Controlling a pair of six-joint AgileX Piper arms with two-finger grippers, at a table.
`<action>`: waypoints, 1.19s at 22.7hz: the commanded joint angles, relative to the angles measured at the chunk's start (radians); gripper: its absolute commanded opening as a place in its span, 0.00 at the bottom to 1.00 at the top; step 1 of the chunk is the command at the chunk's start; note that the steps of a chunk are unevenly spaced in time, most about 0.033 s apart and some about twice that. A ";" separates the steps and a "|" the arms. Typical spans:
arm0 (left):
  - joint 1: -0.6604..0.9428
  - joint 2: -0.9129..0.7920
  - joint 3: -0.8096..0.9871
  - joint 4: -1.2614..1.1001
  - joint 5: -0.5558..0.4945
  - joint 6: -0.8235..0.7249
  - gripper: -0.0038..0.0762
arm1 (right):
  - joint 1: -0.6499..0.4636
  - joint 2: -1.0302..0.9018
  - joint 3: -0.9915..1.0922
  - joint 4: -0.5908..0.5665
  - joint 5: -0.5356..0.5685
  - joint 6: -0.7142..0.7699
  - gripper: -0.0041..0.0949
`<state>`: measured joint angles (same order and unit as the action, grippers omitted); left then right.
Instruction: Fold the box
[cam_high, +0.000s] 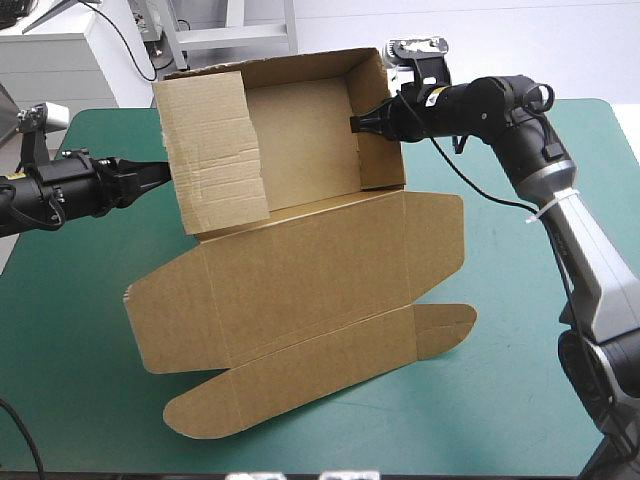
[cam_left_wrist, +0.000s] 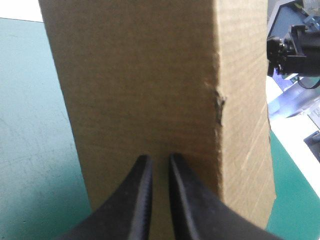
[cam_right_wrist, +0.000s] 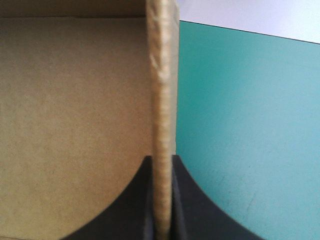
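Box stood half-raised; right gripper pinched its right wall, and left gripper, almost closed, perhaps touched its left flap.

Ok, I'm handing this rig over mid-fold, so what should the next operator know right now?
Left hand: all but shut, tips against the outer face of the left wall of the box.
Right hand: shut on the box, pinching the edge of the right wall.
The box is held up above the teal-green table, far part raised into a tray, lid flat toward the near edge.
Done: back and side walls stand.
Left: the tall left wall looks not yet tucked in; the lid's flaps lie flat.
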<state>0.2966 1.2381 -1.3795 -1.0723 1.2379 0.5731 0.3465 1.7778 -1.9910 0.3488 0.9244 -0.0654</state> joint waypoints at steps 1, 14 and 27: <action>-0.007 -0.029 -0.025 -0.073 0.052 -0.002 0.31 | 0.023 -0.050 -0.028 0.001 -0.094 0.020 0.02; -0.104 -0.029 -0.025 -0.027 0.052 -0.012 0.59 | 0.039 -0.035 -0.028 -0.056 -0.096 0.041 0.02; -0.131 -0.017 -0.024 0.302 -0.049 -0.339 0.59 | 0.176 -0.031 -0.028 -0.158 -0.172 0.090 0.03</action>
<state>0.1866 1.2399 -1.3795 -0.7253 1.2413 0.2660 0.5086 1.8035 -1.9889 0.1745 0.8379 0.0070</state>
